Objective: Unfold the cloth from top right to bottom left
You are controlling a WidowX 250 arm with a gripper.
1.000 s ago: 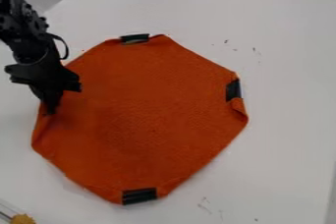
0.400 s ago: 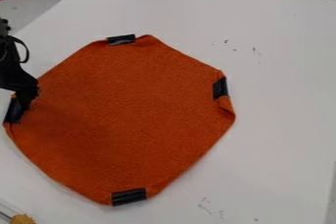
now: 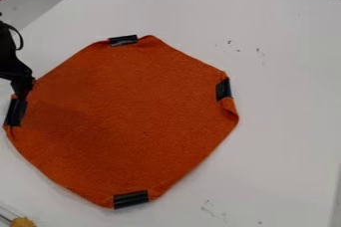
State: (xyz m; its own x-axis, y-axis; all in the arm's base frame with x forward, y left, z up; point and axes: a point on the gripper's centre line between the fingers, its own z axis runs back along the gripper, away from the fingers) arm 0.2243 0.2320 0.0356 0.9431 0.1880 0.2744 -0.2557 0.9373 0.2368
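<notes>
The black gripper (image 3: 23,95) hangs at the left edge of the view, its tip right by the cloth's upper left edge, just above the black strip there. Flat on the table lies the orange cloth (image 3: 130,121), spread in a roughly eight-sided shape. Black strips sit on its top, right, bottom and left edges. Its right corner, below the right strip, is slightly curled over. Whether the gripper touches the cloth is hard to tell.
The white table (image 3: 286,121) extends around the cloth, with small dark marks at the right. A yellowish lumpy object (image 3: 23,222) with a thin rod lies in the bottom left corner. Dark items stand beyond the table's far edge.
The gripper has moved left and, most recently, slightly up. The cloth has shifted left, and its left edge with the black strip has come into sight; since the middle frame the cloth has stayed put.
</notes>
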